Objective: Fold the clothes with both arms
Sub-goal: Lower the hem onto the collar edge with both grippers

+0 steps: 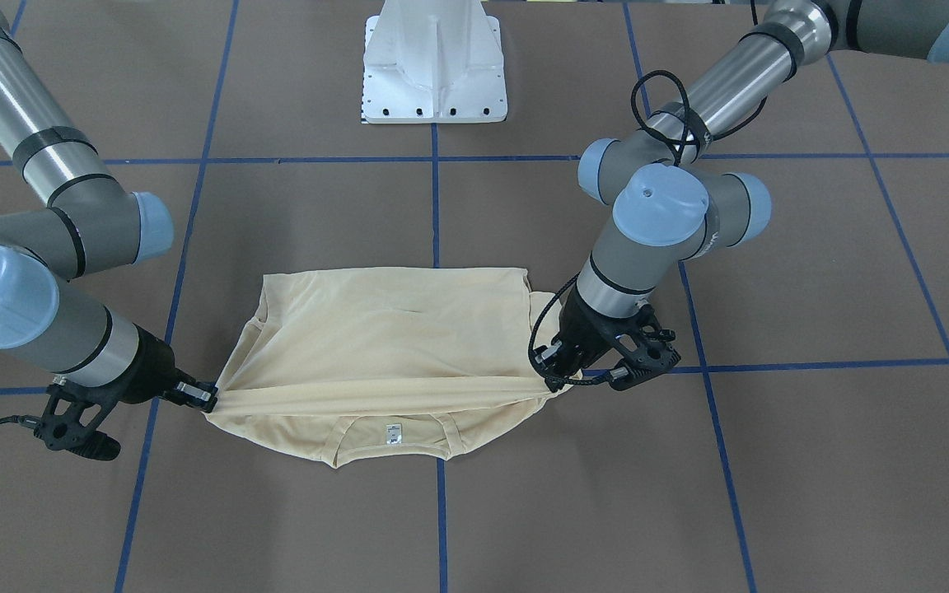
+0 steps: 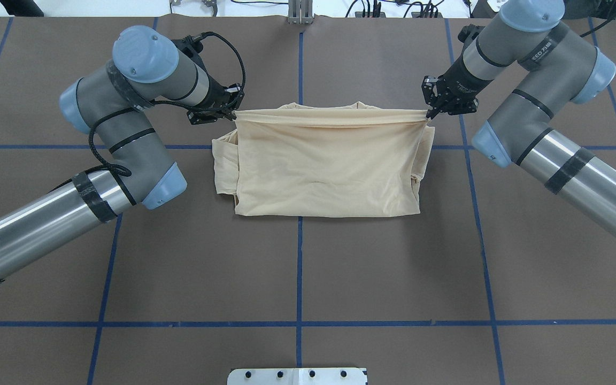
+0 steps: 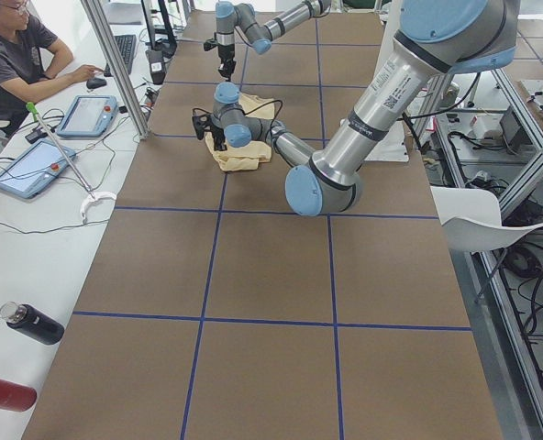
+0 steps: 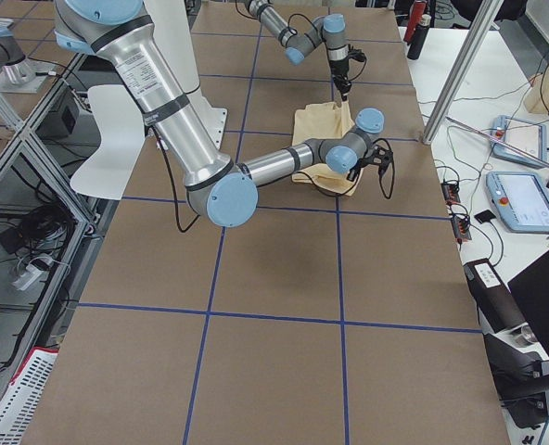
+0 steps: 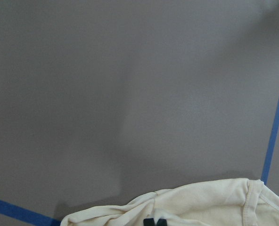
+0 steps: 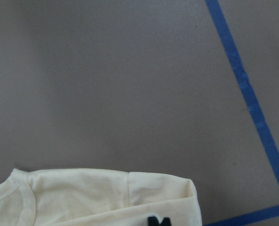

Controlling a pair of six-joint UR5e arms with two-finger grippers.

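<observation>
The pale cream-yellow shirt (image 1: 384,329) lies folded on the brown table, with its collar and small white neck label (image 1: 394,433) at the far end from the robot. A folded-over edge of it is pulled taut in a straight band between the two grippers, just above the collar end. My left gripper (image 2: 231,110) is shut on that band's left corner, and my right gripper (image 2: 429,110) is shut on the right corner. In the left wrist view the shirt (image 5: 201,207) bunches around the black fingertips (image 5: 154,221). The right wrist view shows the shirt (image 6: 106,197) and collar beside the fingertips (image 6: 158,221).
The white pedestal base (image 1: 435,66) stands at the robot's side of the table. Blue tape lines (image 2: 299,256) grid the brown surface. A seated person (image 3: 15,55), tablets (image 3: 86,115) and bottles (image 3: 33,323) are along a white side bench beyond the far edge.
</observation>
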